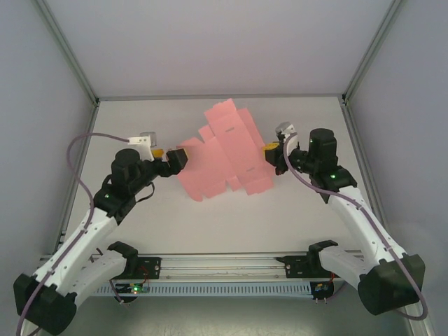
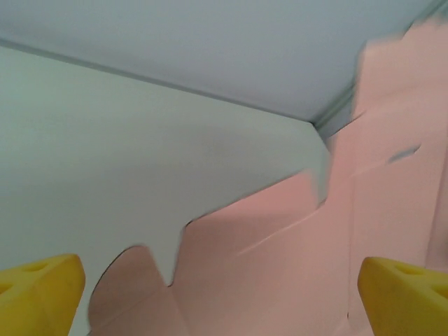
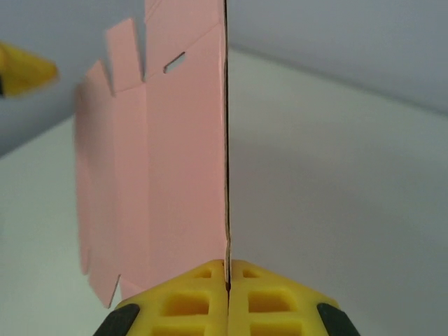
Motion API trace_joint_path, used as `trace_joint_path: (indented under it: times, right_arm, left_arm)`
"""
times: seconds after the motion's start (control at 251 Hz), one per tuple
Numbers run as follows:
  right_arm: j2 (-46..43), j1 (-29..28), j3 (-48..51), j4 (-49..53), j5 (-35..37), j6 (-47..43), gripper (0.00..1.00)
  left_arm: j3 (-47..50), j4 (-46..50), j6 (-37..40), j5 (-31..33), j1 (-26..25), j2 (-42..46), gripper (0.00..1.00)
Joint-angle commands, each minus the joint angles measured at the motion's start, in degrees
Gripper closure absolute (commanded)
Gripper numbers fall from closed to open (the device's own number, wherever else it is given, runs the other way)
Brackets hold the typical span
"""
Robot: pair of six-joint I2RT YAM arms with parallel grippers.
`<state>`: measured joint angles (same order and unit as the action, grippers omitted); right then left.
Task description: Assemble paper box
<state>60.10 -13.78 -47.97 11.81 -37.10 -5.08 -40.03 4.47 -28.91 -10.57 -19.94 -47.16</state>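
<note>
While the right jaws pinch the paper box (image 1: pixel 224 150) edge, left jaws wide apart beside it.

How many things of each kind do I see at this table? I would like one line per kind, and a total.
Pink paper box, an unfolded sheet: 1
Robot arms: 2, the left arm and the right arm
Total: 3

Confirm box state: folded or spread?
Spread: the box is an unfolded sheet, flaps out, its edge pinched in the right end effector.
</note>
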Motion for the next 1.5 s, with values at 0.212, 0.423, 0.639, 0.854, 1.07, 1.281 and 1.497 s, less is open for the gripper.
trace_joint_path:
  times: [0.212,0.423,0.639,0.854,1.07,1.281,1.497]
  right_arm:
    - [11.7,-10.1,-7.5,10.7,30.5,-14.8,1.00]
    - [13.3,-23.4,-5.3,0.6,53.3,-43.9,1.00]
    - [15.6,-30.2,0.2,-18.4,64.8,-64.3,1.00]
    - [14.5,-33.7,6.5,-31.6,65.7,-73.0,1.00]
    - [14.4,-36.2,17.9,-52.6,65.4,-72.9,1.00]
    - [15.3,-36.7,20.2,-54.3,65.1,-68.4,1.00]
    - [11.4,-35.7,20.2,-49.4,61.1,-63.5,1.00]
  left_arm:
    - [-1.3,4.4,1.5,6.8,-0.6,-1.9,0.00]
    - [-1.4,2.3,0.1,6.3,-0.6,-5.5,0.00]
    - [-1.3,3.0,-1.1,8.1,-0.5,-7.3,0.00]
    - [-1.6,2.7,-2.3,8.0,0.2,-8.5,0.00]
    - [-2.2,0.8,-3.3,5.1,0.8,-12.5,0.00]
    - [-5.1,-0.1,-0.3,-0.3,0.9,-19.0,0.00]
    - [-7.4,-0.6,1.8,-6.5,0.9,-25.9,0.00]
